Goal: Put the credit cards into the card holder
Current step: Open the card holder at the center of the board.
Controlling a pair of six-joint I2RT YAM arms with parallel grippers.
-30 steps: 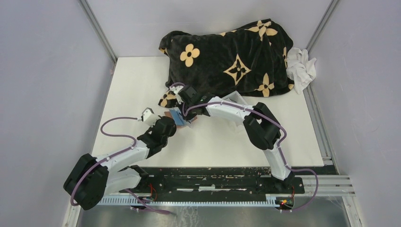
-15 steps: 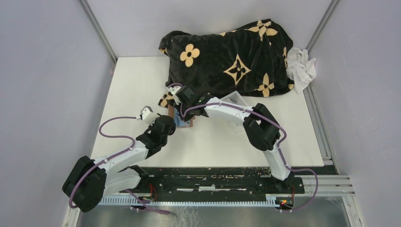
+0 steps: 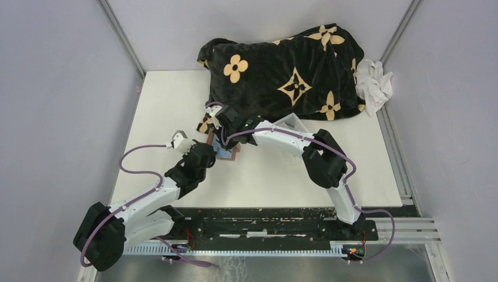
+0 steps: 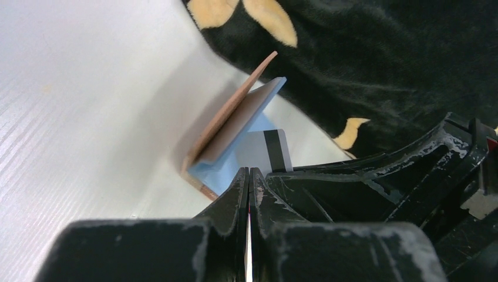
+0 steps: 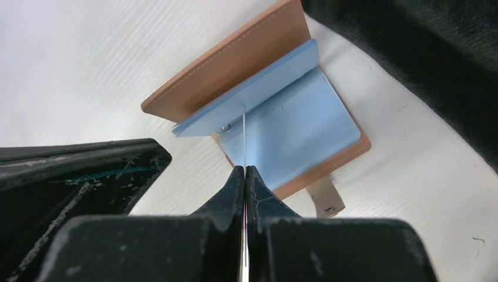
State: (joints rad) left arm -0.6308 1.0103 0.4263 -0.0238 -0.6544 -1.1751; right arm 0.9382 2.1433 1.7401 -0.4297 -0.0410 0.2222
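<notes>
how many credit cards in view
1: a thin grey plastic card with black stripe, in the right jaws, at the open tan leather holder. Others may be hidden.

The card holder (image 5: 235, 64), tan leather with stitched edges and pale blue inner sleeves, lies open a little left of the scene's middle. One cover lies flat with a small strap tab sticking out, and the other is tilted up. A pale credit card (image 4: 255, 154) with a black stripe stands on edge, its tip at the blue sleeves by the fold.

A lab test booth — plain grey walls (image 3: 53, 117) (aluminium-framed), white table (image 3: 170, 106).
</notes>
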